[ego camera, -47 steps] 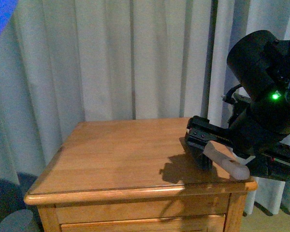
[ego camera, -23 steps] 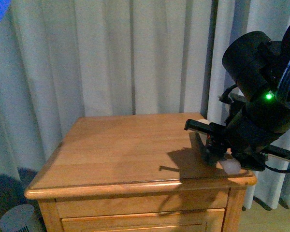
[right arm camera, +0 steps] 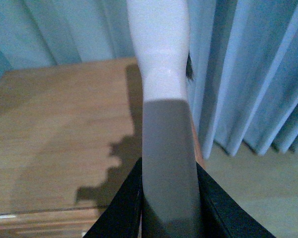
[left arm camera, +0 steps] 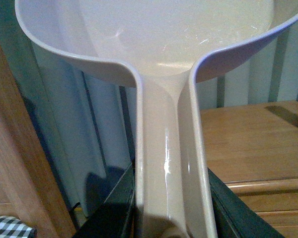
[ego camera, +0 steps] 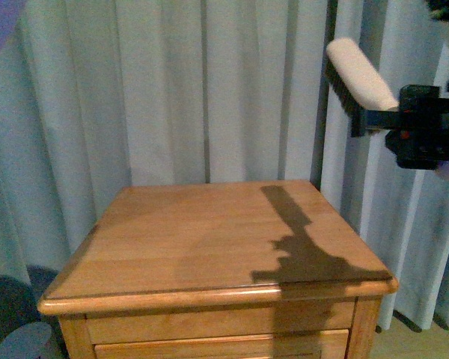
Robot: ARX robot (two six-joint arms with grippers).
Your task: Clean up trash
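Brush: you have one, clamped in right gripper; left gripper clamps one dustpan; one nightstand below-left of right gripper.

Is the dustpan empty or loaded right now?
Empty as far as shown: the left wrist view shows the dustpan bowl bare, with no wad in it; its far edge is out of frame.

You have a warm honey-brown wooden nightstand standing against pale grey-blue pleated curtains. The cream-white plastic hand brush has black bristles, and the right end effector around it is black. In the left wrist view you see a glossy beige plastic dustpan, the dark left end effector, and a black-and-white checked cloth.
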